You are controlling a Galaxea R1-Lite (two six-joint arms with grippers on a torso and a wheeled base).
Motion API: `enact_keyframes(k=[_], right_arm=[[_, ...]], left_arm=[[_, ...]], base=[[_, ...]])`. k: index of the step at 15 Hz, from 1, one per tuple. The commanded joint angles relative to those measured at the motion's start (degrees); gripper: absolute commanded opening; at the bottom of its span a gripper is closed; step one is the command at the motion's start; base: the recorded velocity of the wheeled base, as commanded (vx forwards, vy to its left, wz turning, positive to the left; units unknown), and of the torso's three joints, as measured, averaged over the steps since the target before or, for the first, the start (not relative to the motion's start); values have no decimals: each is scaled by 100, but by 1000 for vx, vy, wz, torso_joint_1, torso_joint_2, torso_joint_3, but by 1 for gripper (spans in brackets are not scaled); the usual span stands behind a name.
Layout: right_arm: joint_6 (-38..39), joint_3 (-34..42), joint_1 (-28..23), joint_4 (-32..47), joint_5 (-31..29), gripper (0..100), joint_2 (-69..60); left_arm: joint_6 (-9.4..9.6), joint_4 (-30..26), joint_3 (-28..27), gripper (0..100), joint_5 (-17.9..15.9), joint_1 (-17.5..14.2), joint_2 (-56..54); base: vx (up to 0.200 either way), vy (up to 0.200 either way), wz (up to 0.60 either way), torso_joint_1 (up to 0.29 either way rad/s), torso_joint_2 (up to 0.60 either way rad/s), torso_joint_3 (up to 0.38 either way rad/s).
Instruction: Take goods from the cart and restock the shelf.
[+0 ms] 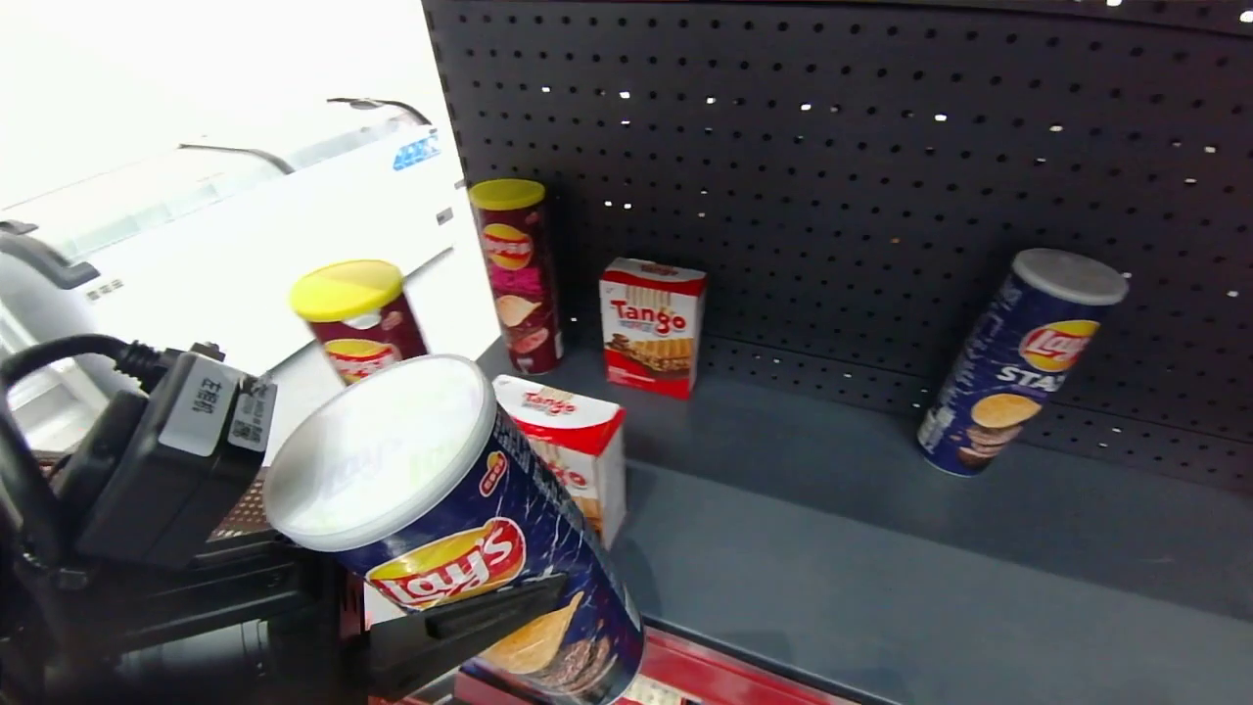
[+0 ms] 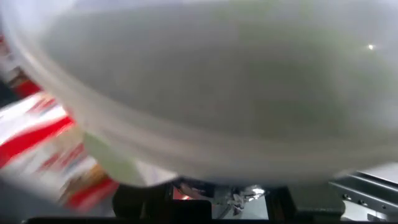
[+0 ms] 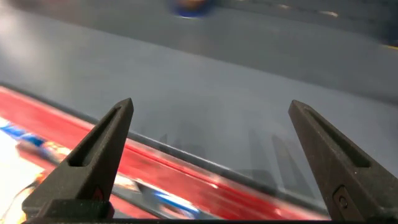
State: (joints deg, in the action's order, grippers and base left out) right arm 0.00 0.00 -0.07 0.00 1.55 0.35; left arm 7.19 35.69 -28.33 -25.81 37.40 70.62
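- Head view: our left gripper (image 1: 494, 597) pinches a blue chip can (image 1: 460, 529), one dark finger pressed across the label. The can tilts with its pale lid toward the camera, over the front left edge of the shelf (image 1: 881, 548).
- Just behind the held can stands the near wafer box (image 1: 573, 455), red and white. The rear wafer box (image 1: 651, 326) sits farther back, close to the pegboard (image 1: 881, 147).
- We see the rear red can (image 1: 517, 279), yellow-lidded, just left of that rear box. The near red can (image 1: 357, 318) stands at the shelf's left end.
- A second blue can (image 1: 1018, 362) stands well apart at the right, against the pegboard.
- Left wrist view: the held can's lid (image 2: 217, 93) looms close, with a blurred wafer box beside it.
- Right wrist view: our right gripper (image 3: 211, 124) hangs with its fingers spread wide over the red strip (image 3: 155, 162) along the shelf's front edge.
- A white freezer chest (image 1: 245, 215) lies beyond the shelf's left end.
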Motion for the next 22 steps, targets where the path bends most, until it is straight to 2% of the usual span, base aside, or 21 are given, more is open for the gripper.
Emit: enact_keyframes(k=[1,6,15,19,20,21,22], right_arm=[[0,0,-1,0,3,100,9],[0,0,-1,9,3,100,9],[0,0,-1,0,3,100,9],[-9,-9,16,26,3,100,44],[18,-220,7,0,74,100,193],[35,-791,25,-62,118,100,764],[18,-1459,78,-105,460,100,1696]], left_arm=[[28,-1,-6,0,-12,48,57],[28,-1,-23,0,-3,48,75],[19,-19,21,0,6,-49,31],[10,-36,65,0,14,-207,31],[10,-27,135,0,14,-260,31],[1,-19,126,0,14,-365,31],[-7,-19,135,0,6,-514,31]], base=[[0,0,-600,-2,7,-2],[0,0,-600,4,4,5],[0,0,0,0,0,0],[0,0,0,0,0,0],[0,0,0,0,0,0],[0,0,0,0,0,0],[0,0,0,0,0,0]])
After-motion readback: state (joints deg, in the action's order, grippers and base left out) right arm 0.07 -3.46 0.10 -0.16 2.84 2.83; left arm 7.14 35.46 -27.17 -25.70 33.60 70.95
